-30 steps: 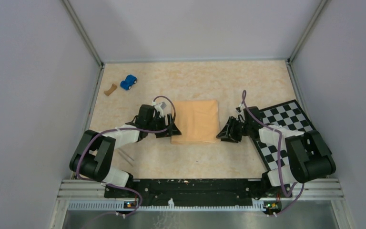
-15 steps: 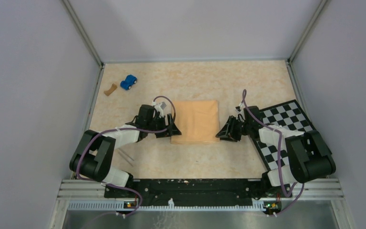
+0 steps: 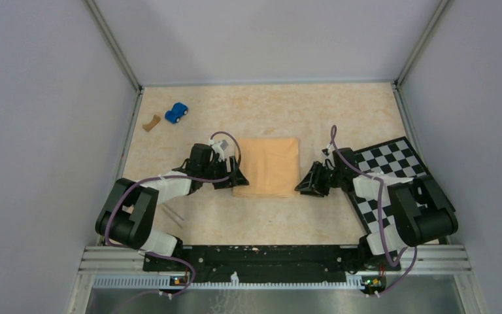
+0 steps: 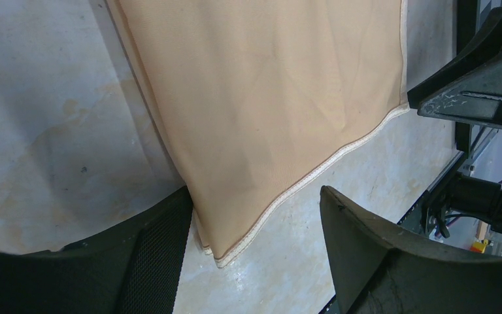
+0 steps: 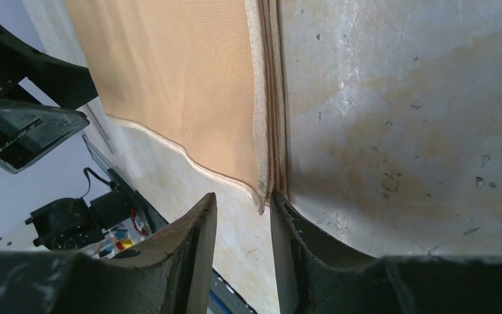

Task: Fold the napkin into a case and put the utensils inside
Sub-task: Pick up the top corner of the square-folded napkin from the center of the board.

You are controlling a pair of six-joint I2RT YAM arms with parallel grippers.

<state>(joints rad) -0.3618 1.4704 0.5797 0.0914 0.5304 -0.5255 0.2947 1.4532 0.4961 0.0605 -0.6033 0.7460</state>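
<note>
Change over the last second: the right gripper (image 3: 299,188) has crept a little toward the napkin (image 3: 267,167) and its jaws have drawn in. In the right wrist view they stand apart by a narrow slot with bare table showing through. The napkin's near-right corner sits at the mouth of that slot, touching one finger (image 5: 301,248). Not clamped on the cloth as far as I can see.

The left gripper (image 3: 240,181) has not moved. Its jaws are wide apart, straddling the near-left corner and holding nothing.

Meaning: likely the start of a pinch on the two near corners for the next fold. The case is not yet formed.

Position: the napkin lies flat mid-table (image 3: 268,111), already folded, with stacked hems showing at the right corner. Left gripper at its 7 o'clock corner, right gripper at its 5 o'clock corner.

Counts:
- napkin: 1
- grippers: 2
- utensils (image 3: 173,214): two thin silvery lines visible at the napkin's 8 o'clock, beside the left arm. None inside the napkin.
- checkerboard (image 3: 392,163): 1, at 3 o'clock
- blue car (image 3: 176,112): 1, at 10 o'clock
- brown scrap (image 3: 150,122): 1, just beside the car
</note>
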